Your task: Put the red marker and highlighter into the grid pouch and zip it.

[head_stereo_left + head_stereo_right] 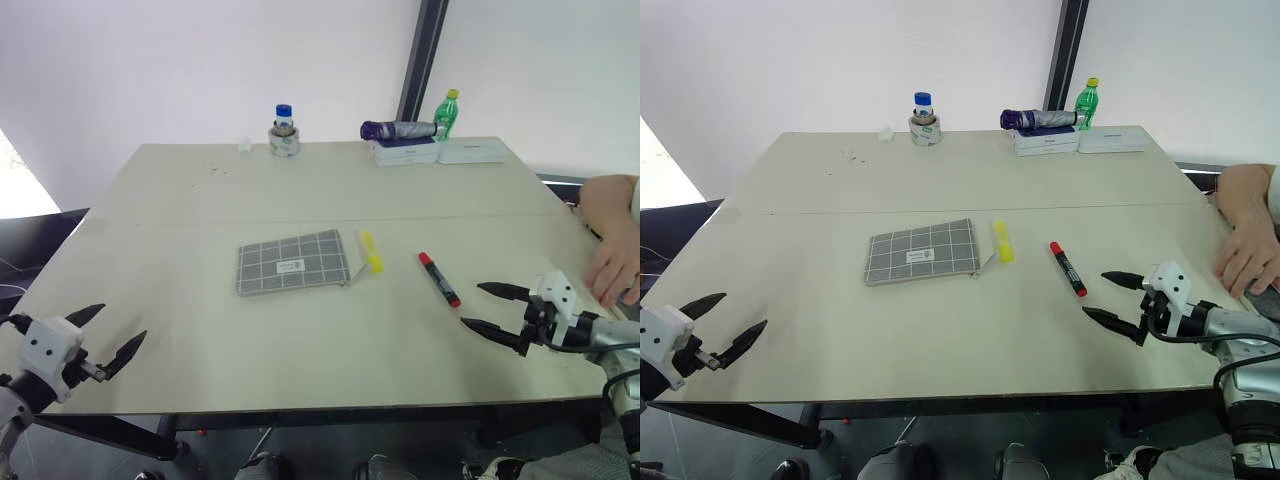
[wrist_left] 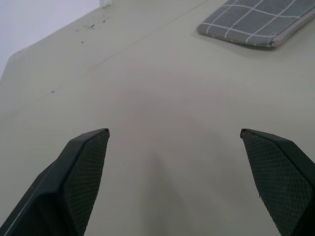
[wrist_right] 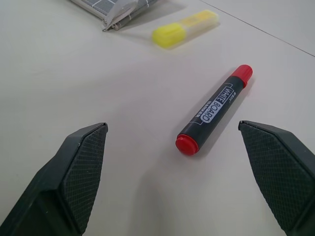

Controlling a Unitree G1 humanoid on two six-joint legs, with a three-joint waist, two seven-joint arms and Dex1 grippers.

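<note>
The grid pouch (image 1: 292, 262) lies flat in the middle of the table, grey with white lines and a small white label. Just to its right lies the yellow highlighter (image 1: 370, 251), and further right the red marker (image 1: 438, 278), red at both ends with a black middle. My right gripper (image 1: 479, 306) hovers open near the table's right front, a short way from the marker's near end (image 3: 187, 144), holding nothing. At the left front corner my left gripper (image 1: 113, 336) stands open and empty, far from the pouch (image 2: 256, 22).
A person's hand (image 1: 612, 267) rests on the table's right edge, close behind my right gripper. Along the far edge stand a small blue-capped bottle on a tape roll (image 1: 284, 133), a folded purple umbrella on white boxes (image 1: 400, 131) and a green bottle (image 1: 447, 114).
</note>
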